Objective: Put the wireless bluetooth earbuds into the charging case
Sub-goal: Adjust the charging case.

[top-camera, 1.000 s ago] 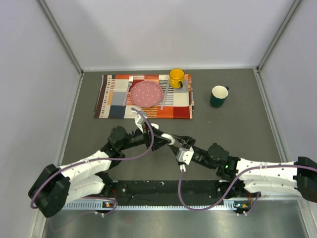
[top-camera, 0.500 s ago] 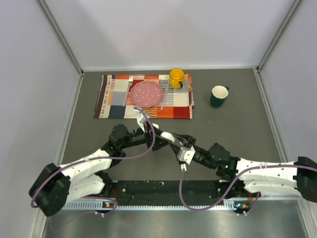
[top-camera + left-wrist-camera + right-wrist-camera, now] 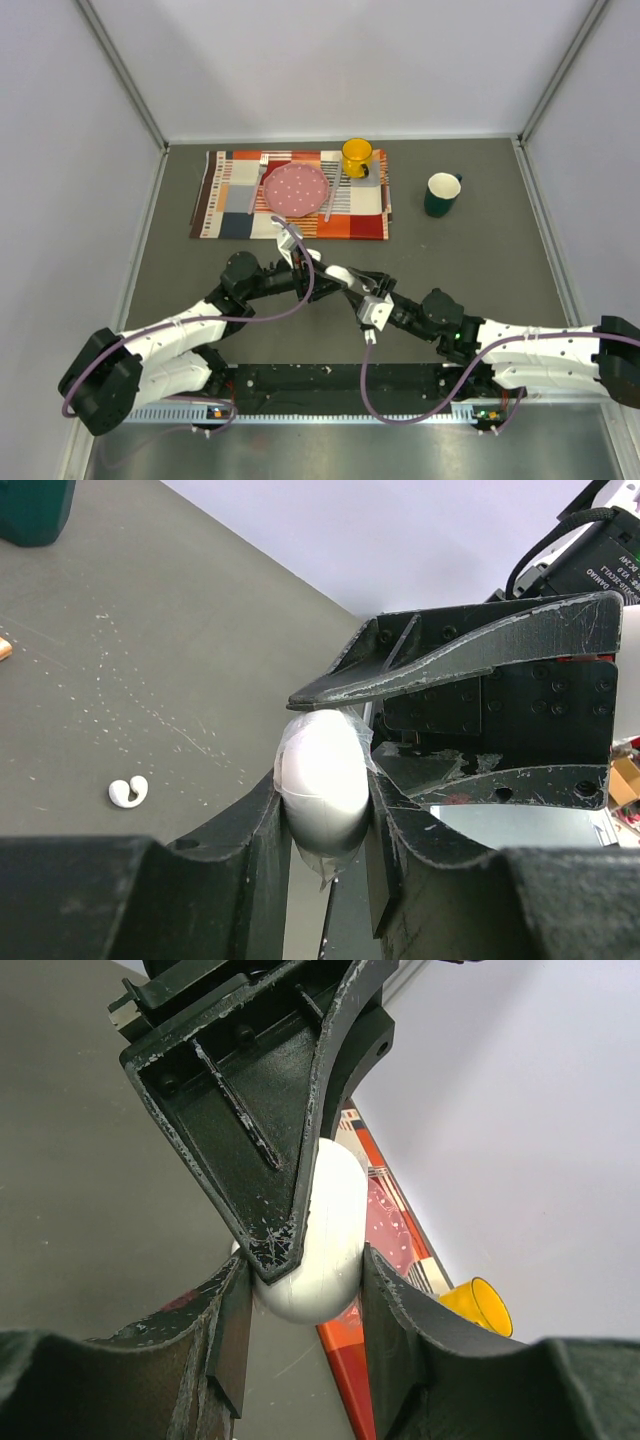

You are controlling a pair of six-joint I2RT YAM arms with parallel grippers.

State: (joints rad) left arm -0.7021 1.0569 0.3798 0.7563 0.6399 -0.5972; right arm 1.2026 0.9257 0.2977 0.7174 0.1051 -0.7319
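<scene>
Just past the arm bases, mid-table: clamping charging case from both sides, left gripper pinched tight on it, right gripper closed on it at a wider span. Looks early: case apparently closed, contents hidden. Lying loose on table: one earbud, not yet inserted. Counted: one case, one earbud; farther off one placemat, plate, yellow cup, green mug.

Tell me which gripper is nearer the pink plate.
Left. Both clamp the charging case: left gripper on its side toward the pink plate, right gripper on its right side.
</scene>
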